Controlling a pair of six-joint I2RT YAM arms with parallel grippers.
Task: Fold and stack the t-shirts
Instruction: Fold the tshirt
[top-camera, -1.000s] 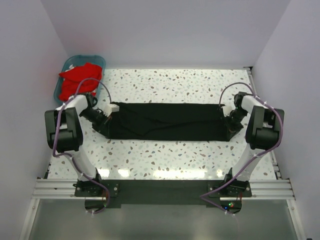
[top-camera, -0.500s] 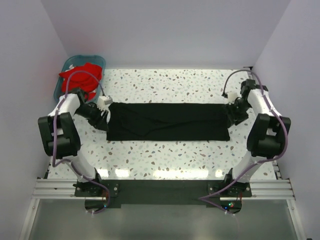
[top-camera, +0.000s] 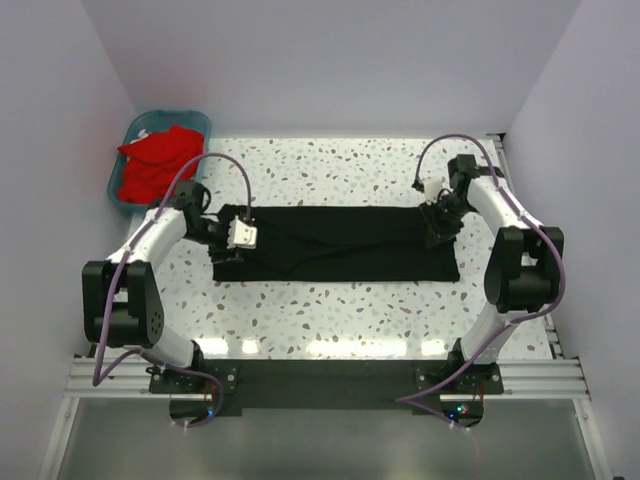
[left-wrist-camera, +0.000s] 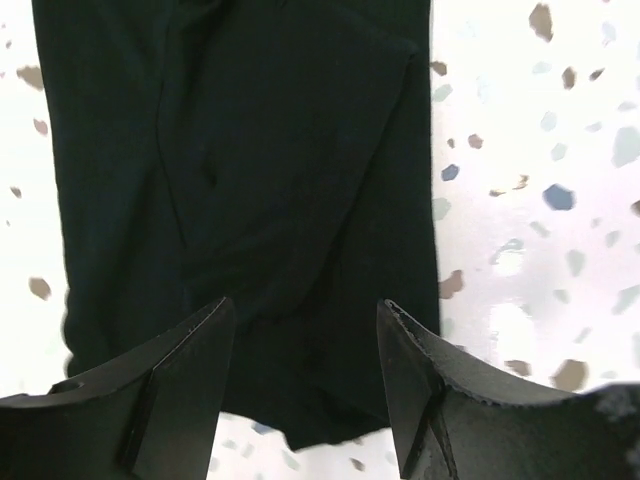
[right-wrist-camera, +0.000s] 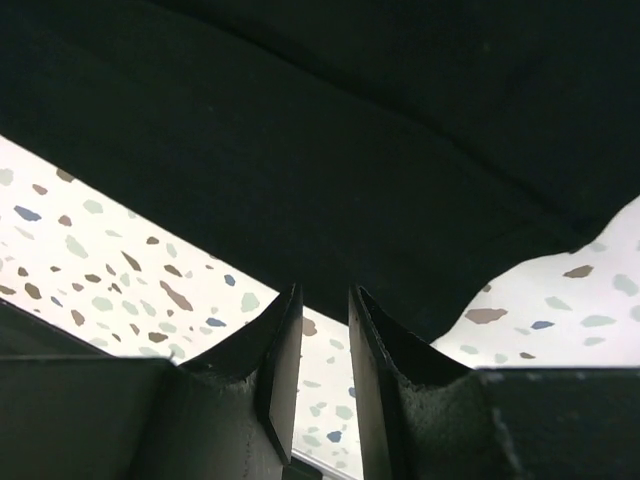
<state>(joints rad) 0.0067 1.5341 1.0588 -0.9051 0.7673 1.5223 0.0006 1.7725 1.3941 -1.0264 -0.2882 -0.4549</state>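
Observation:
A large black t-shirt (top-camera: 340, 245) lies folded into a long strip across the speckled table (top-camera: 330, 170). My left gripper (top-camera: 235, 245) hovers over its left end. In the left wrist view that gripper (left-wrist-camera: 305, 305) is open wide, with the black cloth (left-wrist-camera: 280, 150) below and nothing between the fingers. My right gripper (top-camera: 437, 222) is over the strip's far right corner. In the right wrist view it (right-wrist-camera: 325, 292) stands narrowly open just off the edge of the cloth (right-wrist-camera: 350, 130), and bare table shows in the gap. Red t-shirts (top-camera: 150, 170) are heaped at the far left.
A teal basket (top-camera: 190, 117) holds the red heap in the far left corner, against the walls. Walls close in the table on the left, back and right. The arms' bases and a metal rail run along the near edge.
Both grippers have let go of the black shirt's ends and opened. The left one swung in over the left end. The right one moved to the far right corner, its jaws part open.

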